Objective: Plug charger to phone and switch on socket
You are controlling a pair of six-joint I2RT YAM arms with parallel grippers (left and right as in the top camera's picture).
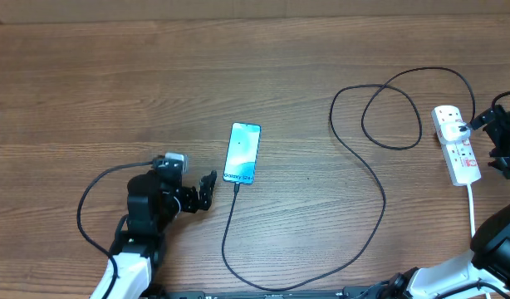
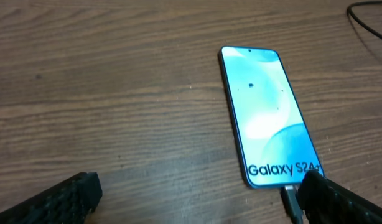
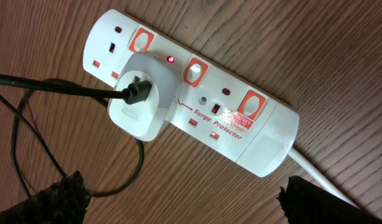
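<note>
The phone (image 1: 242, 153) lies mid-table with its blue screen lit; it also shows in the left wrist view (image 2: 269, 115). The charger cable (image 1: 373, 178) loops across the table, and its connector tip (image 2: 291, 198) sits in the phone's bottom edge. My left gripper (image 1: 203, 191) is open and empty just left of the phone's near end. The white socket strip (image 1: 456, 143) lies at the far right, shown close in the right wrist view (image 3: 197, 93), with a white adapter plugged in and a small red light lit. My right gripper (image 1: 502, 141) is open and empty beside the strip.
The strip's thick white cord (image 1: 472, 212) runs toward the front edge at the right. The cable's large loops (image 1: 392, 116) lie between phone and strip. A thin cable of the left arm (image 1: 93, 199) arcs at the left.
</note>
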